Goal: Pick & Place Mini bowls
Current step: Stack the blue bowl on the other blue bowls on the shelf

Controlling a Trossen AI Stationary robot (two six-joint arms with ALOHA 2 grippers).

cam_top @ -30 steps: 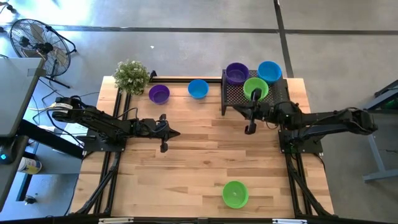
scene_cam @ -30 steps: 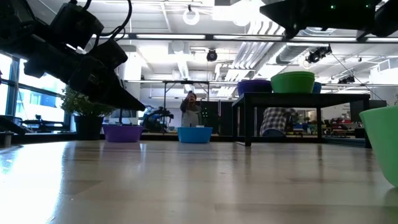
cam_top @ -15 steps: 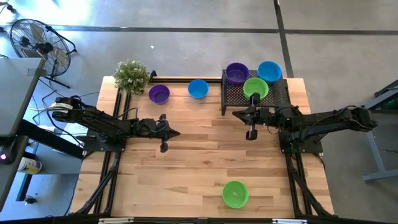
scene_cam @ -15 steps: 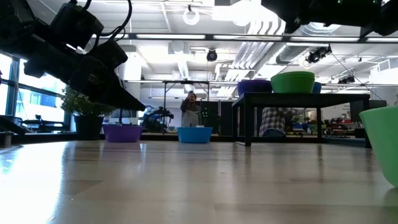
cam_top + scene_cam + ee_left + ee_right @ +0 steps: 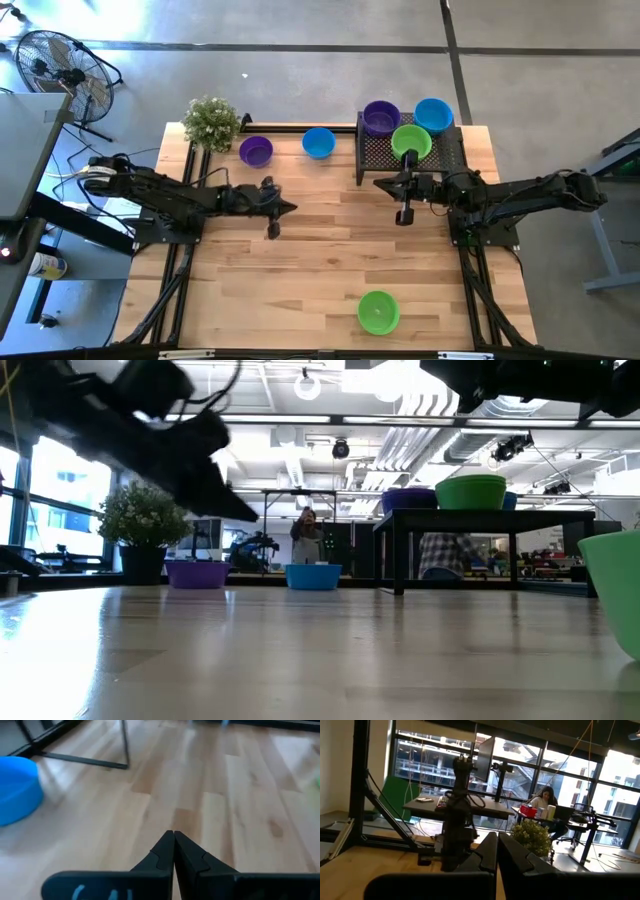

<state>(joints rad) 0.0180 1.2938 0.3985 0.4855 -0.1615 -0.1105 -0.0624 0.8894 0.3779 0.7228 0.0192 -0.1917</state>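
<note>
Two mini bowls, purple [image 5: 256,151] and blue [image 5: 318,143], stand on the table near its far edge. Three more, purple [image 5: 381,118], blue [image 5: 433,115] and green [image 5: 411,142], sit on the black mesh tray [image 5: 375,160] at the far right. Another green bowl [image 5: 378,312] stands near the front edge. My left gripper [image 5: 290,208] hovers shut over the table's middle left, above the wood, the blue bowl [image 5: 15,790] off to its side. My right gripper [image 5: 378,182] is shut and empty, raised beside the tray's near left corner.
A potted plant [image 5: 212,122] stands at the far left corner. The tray stands on thin black legs [image 5: 398,555]. Bare wood lies between the two arms and toward the front edge. A person [image 5: 544,800] sits at a desk in the room beyond.
My left gripper has risen and moved a little toward the table's right edge, staying shut. The bowls have not moved.
</note>
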